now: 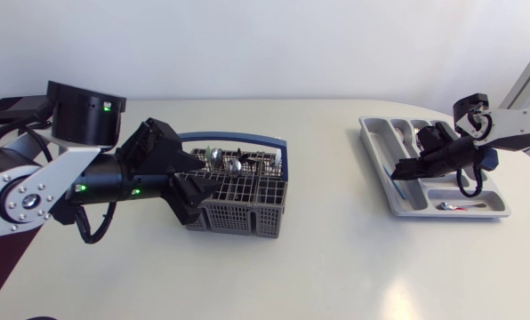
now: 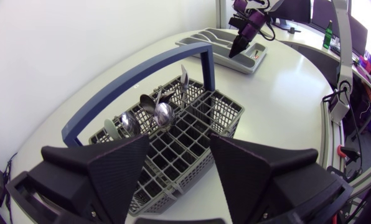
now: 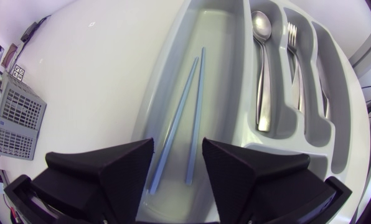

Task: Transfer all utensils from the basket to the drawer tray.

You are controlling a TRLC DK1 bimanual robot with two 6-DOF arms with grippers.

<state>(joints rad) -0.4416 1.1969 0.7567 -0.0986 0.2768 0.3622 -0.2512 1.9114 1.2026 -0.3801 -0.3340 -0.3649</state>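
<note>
L gripper (image 2: pixel 179 142) over basket (image 2: pixel 232 118), R gripper (image 3: pixel 178 144) over tray (image 3: pixel 173 74): fingers spread, empty. Far-side spoons (image 2: pixel 162 114) prob. stiff, slick, light; pinch necks.

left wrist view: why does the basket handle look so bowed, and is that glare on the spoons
Left wrist view: the fisheye lens bows the blue handle of the basket, and the spoons carry small bright glints, not washout. Head view: that handle runs nearly straight and the basket throws only a soft shadow. Right wrist view: the tray walls curve likewise.
</note>
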